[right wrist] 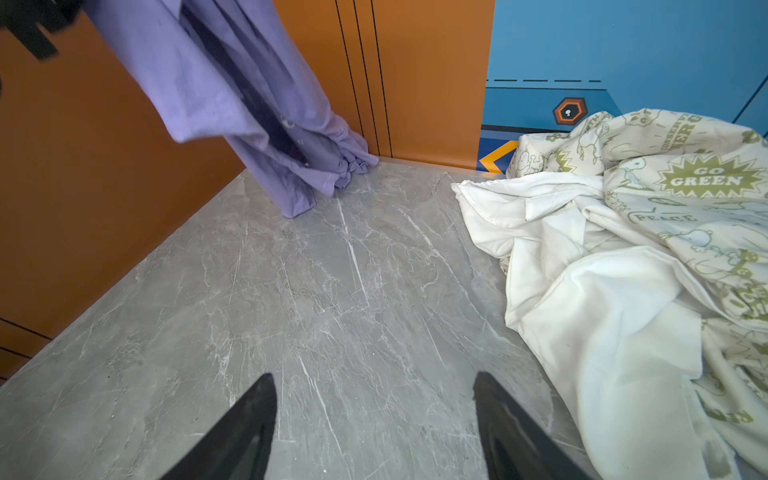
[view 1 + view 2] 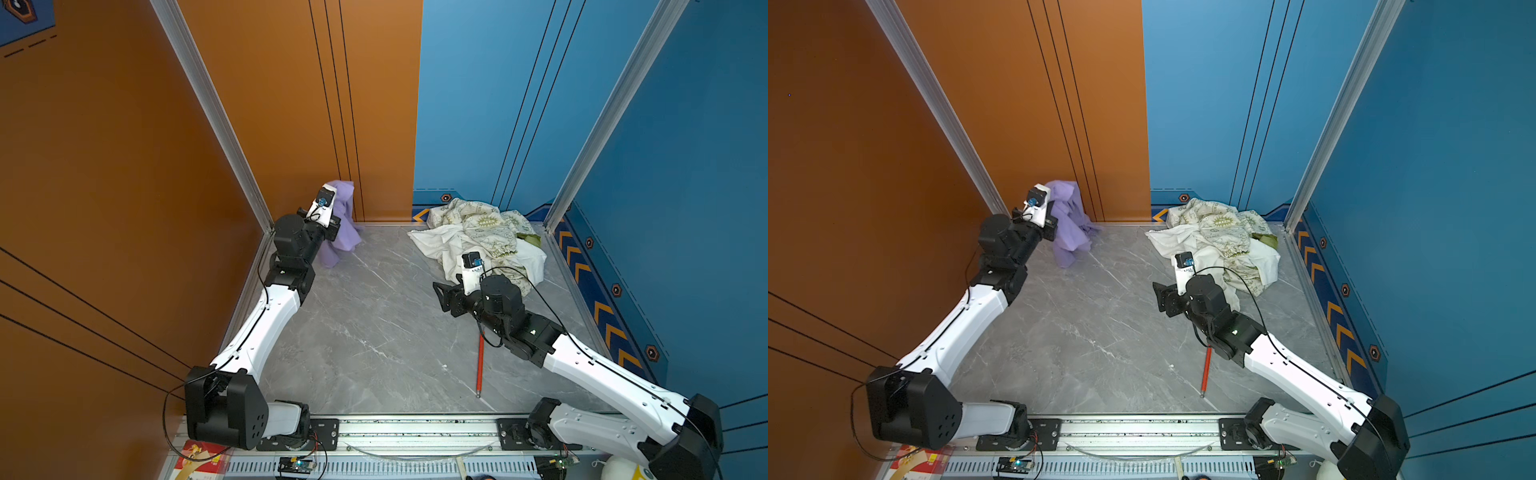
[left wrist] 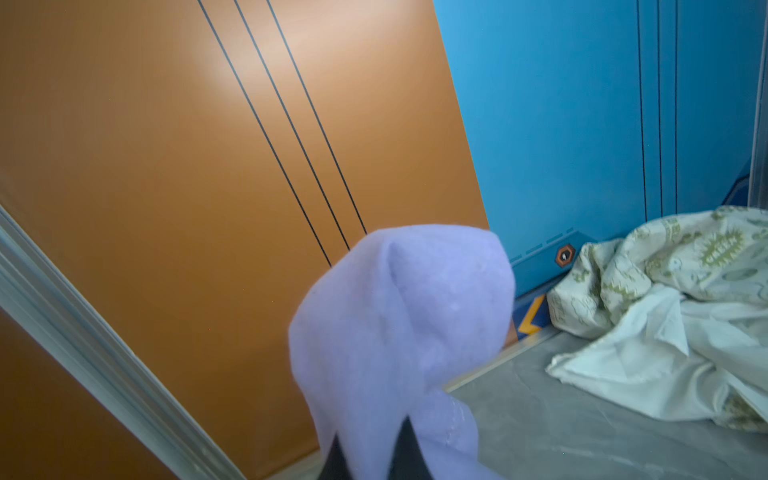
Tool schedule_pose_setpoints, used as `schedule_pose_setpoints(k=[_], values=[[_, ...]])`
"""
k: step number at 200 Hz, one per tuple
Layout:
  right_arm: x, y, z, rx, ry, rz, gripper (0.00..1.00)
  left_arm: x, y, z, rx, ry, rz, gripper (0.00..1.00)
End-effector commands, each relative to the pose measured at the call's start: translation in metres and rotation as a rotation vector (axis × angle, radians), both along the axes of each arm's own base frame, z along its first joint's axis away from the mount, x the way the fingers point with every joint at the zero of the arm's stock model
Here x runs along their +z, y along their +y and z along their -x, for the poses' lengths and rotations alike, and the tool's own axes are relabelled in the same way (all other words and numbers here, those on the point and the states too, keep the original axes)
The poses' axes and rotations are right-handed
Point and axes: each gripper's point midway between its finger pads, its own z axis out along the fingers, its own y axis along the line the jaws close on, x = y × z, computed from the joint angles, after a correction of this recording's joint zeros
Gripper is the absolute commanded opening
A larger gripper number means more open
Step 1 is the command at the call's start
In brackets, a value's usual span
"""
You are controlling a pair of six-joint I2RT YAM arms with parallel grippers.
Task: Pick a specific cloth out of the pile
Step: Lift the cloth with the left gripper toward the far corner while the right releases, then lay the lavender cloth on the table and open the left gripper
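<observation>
The lavender cloth hung from the left hand, which was clenched on its upper end. In the left wrist view the fabric bulged up over and between the dark fingertips. Its long axis ran close to upright, sloping down from the hand. In the right wrist view the bunched lower end touched the bench at the foot of the orange wall. In both top views the cloth was at the far left corner, well apart from the pile of white and green-printed fabrics at the far right.

The right hand was released and empty, jaws wide over bare bench just beside the pile's near edge, with the cloth across the bench on its far left. The left arm was therefore the only one on the cloth. Setting it down seemed to depend on lowering that hanging length where it was, clear of the pile.
</observation>
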Motion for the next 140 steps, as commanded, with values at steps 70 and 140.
schedule_pose_setpoints(k=[70, 140], values=[[-0.010, -0.015, 0.010, -0.022, 0.033, -0.036, 0.87, -0.210, 0.031, 0.083, 0.299, 0.498, 0.295, 0.00], [-0.016, -0.017, 0.011, -0.030, 0.047, -0.048, 0.89, -0.226, 0.036, 0.103, 0.361, 0.626, 0.395, 0.27]])
